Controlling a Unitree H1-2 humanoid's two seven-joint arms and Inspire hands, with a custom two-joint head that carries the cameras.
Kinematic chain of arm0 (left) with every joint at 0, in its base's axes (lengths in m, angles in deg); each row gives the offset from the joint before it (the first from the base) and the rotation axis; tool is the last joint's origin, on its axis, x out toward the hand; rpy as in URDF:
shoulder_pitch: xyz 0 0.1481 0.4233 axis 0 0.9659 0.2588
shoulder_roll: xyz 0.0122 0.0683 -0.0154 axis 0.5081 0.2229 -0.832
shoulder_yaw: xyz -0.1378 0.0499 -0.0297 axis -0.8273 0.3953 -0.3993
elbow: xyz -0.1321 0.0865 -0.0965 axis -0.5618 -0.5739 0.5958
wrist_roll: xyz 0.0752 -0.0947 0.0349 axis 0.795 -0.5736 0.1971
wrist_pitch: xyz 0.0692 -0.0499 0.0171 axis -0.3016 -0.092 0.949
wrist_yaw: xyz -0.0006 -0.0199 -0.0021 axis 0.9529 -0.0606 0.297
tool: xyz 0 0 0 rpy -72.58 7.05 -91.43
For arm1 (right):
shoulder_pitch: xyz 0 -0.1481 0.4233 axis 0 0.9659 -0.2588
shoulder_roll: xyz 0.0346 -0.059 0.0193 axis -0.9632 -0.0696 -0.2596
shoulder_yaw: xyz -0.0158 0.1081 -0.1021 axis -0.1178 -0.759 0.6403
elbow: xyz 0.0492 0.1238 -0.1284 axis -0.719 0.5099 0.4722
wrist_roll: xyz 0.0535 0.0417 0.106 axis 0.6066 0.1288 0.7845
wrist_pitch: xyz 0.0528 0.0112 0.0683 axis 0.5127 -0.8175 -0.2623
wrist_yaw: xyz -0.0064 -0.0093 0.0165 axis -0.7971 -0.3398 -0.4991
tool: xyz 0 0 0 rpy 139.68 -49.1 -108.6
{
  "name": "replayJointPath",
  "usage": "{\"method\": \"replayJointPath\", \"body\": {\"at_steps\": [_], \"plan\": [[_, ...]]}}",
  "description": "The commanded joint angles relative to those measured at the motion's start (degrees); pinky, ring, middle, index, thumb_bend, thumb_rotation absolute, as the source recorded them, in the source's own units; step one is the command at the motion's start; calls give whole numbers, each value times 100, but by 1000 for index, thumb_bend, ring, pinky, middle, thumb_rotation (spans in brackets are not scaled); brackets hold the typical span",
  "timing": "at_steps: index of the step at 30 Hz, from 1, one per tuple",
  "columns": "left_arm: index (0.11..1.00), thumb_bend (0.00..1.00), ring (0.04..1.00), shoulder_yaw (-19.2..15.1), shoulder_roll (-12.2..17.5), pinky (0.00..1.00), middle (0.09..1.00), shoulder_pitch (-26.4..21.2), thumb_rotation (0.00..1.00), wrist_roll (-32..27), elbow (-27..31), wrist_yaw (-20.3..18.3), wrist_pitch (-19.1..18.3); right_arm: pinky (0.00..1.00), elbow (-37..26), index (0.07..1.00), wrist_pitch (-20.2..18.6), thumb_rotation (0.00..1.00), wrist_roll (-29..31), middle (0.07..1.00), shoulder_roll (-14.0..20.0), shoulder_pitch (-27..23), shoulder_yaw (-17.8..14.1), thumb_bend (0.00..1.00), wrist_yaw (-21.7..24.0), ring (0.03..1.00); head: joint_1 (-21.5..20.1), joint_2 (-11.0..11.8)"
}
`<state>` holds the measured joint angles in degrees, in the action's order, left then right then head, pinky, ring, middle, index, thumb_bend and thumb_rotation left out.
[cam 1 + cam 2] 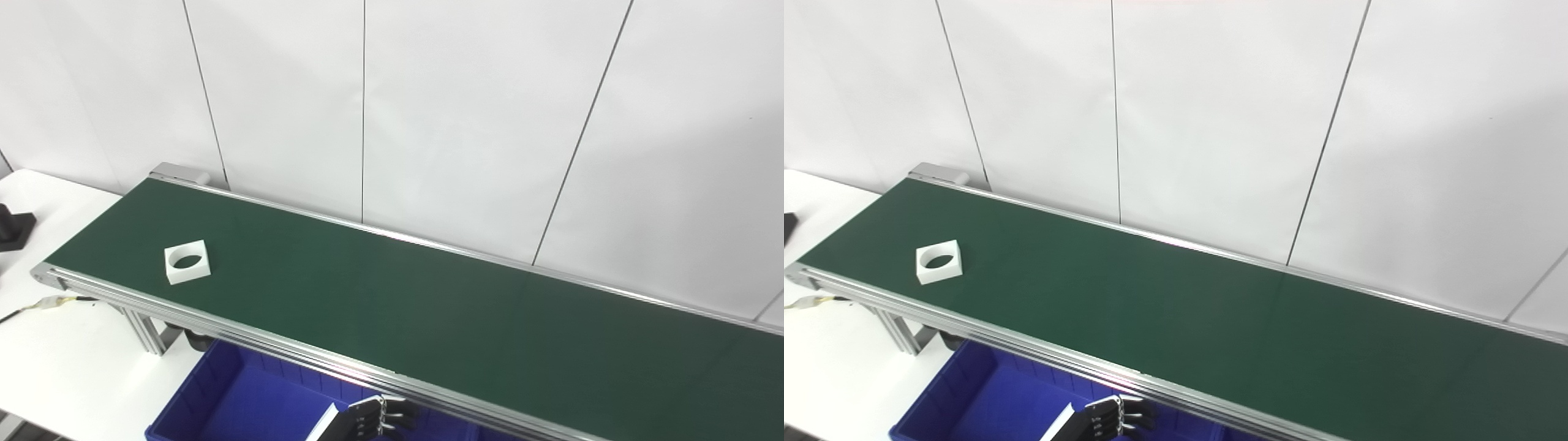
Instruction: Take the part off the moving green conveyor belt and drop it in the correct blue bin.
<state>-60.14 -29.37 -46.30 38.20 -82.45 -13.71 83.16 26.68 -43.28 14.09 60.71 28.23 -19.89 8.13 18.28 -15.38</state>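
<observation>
One hand [373, 418] shows at the bottom edge, over a blue bin [202, 392]; its dark fingers [392, 411] lie side by side, curled a little toward the belt's near rail, and nothing is seen in them, though whether they are loose or clenched cannot be told. Which arm it belongs to cannot be told either, so little of it shows. A white piece of the arm shows just left of the hand. Up on the green belt [429, 306] lies the one part [187, 261]: a white square block with a round hole through its middle, lying flat near the belt's left end, close to the near rail and well apart from the hand. Two bins show, under the rail. On the white table [61, 361] to the left are a black object [13, 226] at the edge and a cable [52, 301] by the belt's end. Nothing stands between the hand and the part but the rail.
</observation>
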Motion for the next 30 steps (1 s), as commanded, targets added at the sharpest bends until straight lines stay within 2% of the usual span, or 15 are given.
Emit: {"method": "replayJointPath", "body": {"at_steps": [1,3,8,13,16,20,24,30], "plan": [[694,951,694,18,27,610,737,-60,97,-60,74,16,208,828,-139,964,343,72,19,904,32,-44,-15,582,-123,874,4,4],[694,951,693,34,33,608,738,-62,100,-24,80,54,208,824,-138,961,343,103,7,901,39,-52,-7,582,-140,873,-3,1],[692,953,692,49,26,604,736,-75,102,-31,70,80,208,826,-99,956,344,94,86,905,47,-74,4,590,-135,875,19,65],[689,955,688,78,29,602,729,-170,115,46,-102,176,208,817,81,958,344,159,134,904,80,-160,53,582,-153,878,41,324],[690,952,687,119,53,601,730,-225,117,55,-187,213,208,832,173,958,343,128,138,901,95,-198,74,584,-163,878,50,347],[688,948,683,135,75,602,726,-277,109,32,-192,220,208,858,128,961,344,146,163,909,73,-205,55,596,-141,886,44,314],[691,949,682,113,82,598,727,-233,100,-36,112,166,208,845,98,957,344,116,110,901,81,-208,78,594,-190,879,36,274],[681,952,668,27,114,587,711,-204,122,-8,742,253,208,831,74,943,343,165,183,891,86,-219,114,592,-189,863,41,222]]}}
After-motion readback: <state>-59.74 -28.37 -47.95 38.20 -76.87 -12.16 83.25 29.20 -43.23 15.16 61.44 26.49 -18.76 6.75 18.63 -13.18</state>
